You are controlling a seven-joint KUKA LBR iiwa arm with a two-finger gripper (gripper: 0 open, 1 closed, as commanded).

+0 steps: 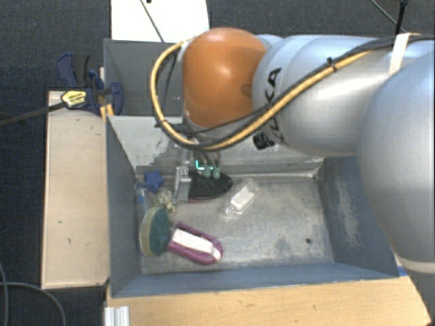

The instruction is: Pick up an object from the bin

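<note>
Gripper (196,180) is low at back-left of bin (289,231), right over 1 flat black thing (213,189). Can't see if it's gripping or not. Clear packet (241,200) just beside, purple tube (196,244) nearer front.

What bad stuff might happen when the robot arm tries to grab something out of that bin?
1. The gripper is low in the back left of the bin, over a flat black thing. A small blue piece lies close by, so it might shove one aside instead of lifting it.
2. The left grey metal wall is near, so the gripper could scrape it.
3. The small clear plastic piece beside the black thing may get knocked away.
</note>
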